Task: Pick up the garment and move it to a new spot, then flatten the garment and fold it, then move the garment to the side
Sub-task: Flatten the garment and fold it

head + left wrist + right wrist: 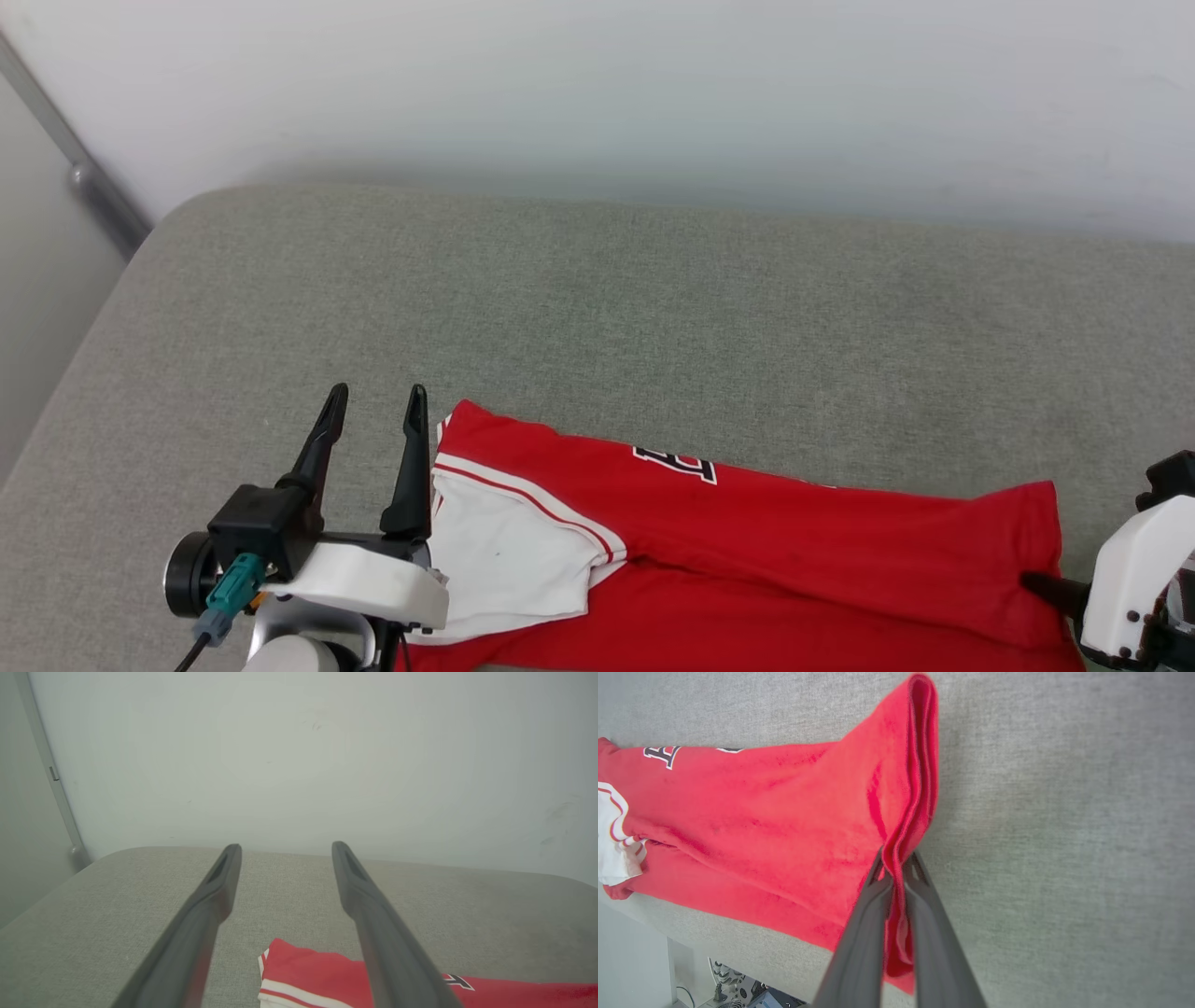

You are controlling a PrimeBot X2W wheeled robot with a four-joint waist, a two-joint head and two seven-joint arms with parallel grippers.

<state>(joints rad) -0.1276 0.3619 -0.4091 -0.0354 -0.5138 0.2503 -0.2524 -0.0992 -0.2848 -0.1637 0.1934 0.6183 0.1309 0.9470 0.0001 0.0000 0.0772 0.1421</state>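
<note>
The right claw (896, 861) is closed tight on the garment (761, 826), pinching a bunched, doubled-over stretch of its red hem between the two fingers. From that pinch the cloth runs away to the claw's left across the grey fabric-covered table (1064, 812), lying roughly flat with a long crease and with the white sleeve at the far end. The left claw (376, 397) stands wide open and empty, just beside the sleeve end. In its wrist view the striped corner of the garment (317, 970) lies below, between its fingers, and is not touched by them. The main risk I see is a one-sided lift: with only the hem held, a pull by the right claw alone would likely drag the shirt into a rope instead of carrying it flat. The pinch may also hold only some of the folded layers, so the rest could slip out and leave the hem uneven. The shirt's near side lies close to the table's edge, so a sideways tug could let the loose end slide off.
</note>
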